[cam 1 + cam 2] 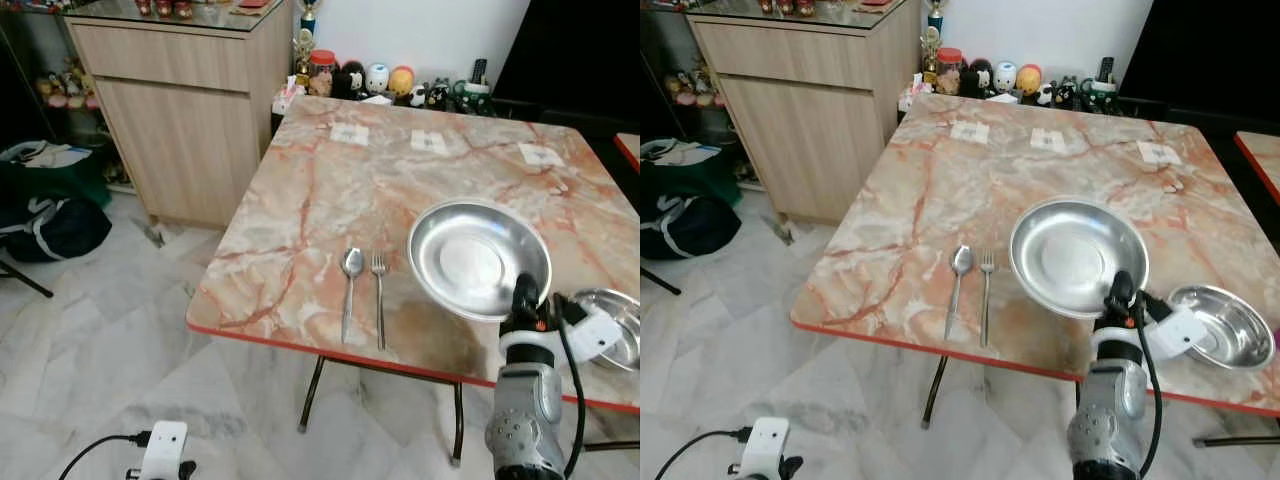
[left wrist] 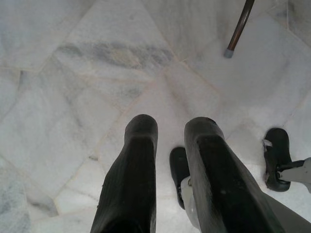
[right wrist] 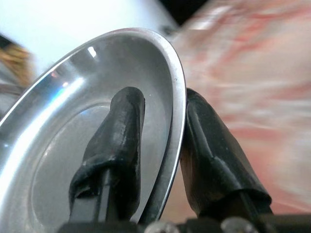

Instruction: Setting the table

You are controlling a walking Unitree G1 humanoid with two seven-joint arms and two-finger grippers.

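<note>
Your right gripper (image 3: pixel 163 116) pinches the steel plate (image 1: pixel 478 256) at its near rim, one finger inside, one behind. Plate is held tilted above the marble table (image 1: pixel 300 200), right of the fork (image 1: pixel 379 298) and spoon (image 1: pixel 350 290), both lying lengthwise near-to-far.

Both head views look forward and down from above the near edge of the marble table (image 1: pixel 330 180), sharing its top, the wooden cabinet (image 1: pixel 180 110) and the floor. The left wrist camera faces straight down at the marble floor (image 2: pixel 73 97), near a table leg (image 2: pixel 239 29). The right wrist camera sits very close against the steel plate (image 3: pixel 73 121), the tabletop blurred behind.
</note>
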